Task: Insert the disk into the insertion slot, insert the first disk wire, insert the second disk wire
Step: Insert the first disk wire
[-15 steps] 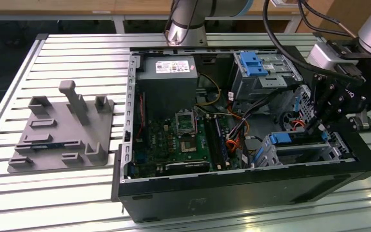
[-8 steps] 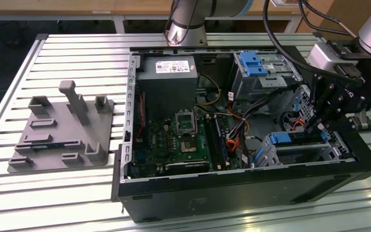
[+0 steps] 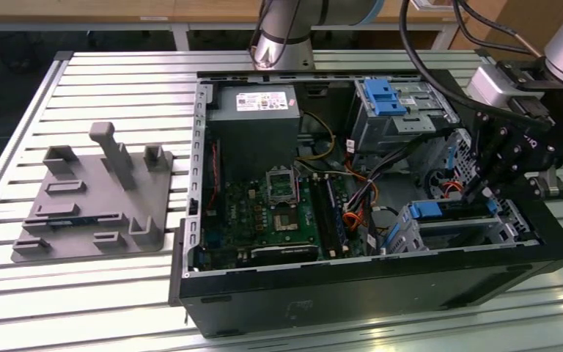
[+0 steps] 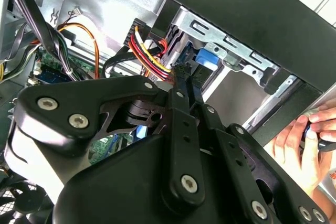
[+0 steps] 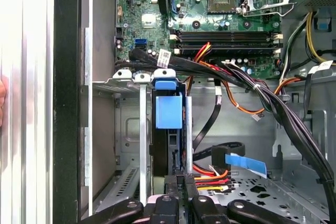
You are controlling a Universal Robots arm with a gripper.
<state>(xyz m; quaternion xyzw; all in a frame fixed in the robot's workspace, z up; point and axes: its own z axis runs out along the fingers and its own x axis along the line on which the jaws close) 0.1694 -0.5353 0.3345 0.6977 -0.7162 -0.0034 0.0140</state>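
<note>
Pinched wire (image 5: 210,178) plug between gripper (image 5: 179,186) fingers, nearly closed, at slot (image 5: 143,129) mouth; found disk (image 5: 169,113) already seated inside slot, blue carrier showing.

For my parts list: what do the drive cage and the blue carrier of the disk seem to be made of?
The drive cage looks like bare sheet metal, probably steel: silvery, dull shine, punched holes, folded edges. The blue carrier seems moulded plastic: even bright colour, smooth, rounded corners.
</note>
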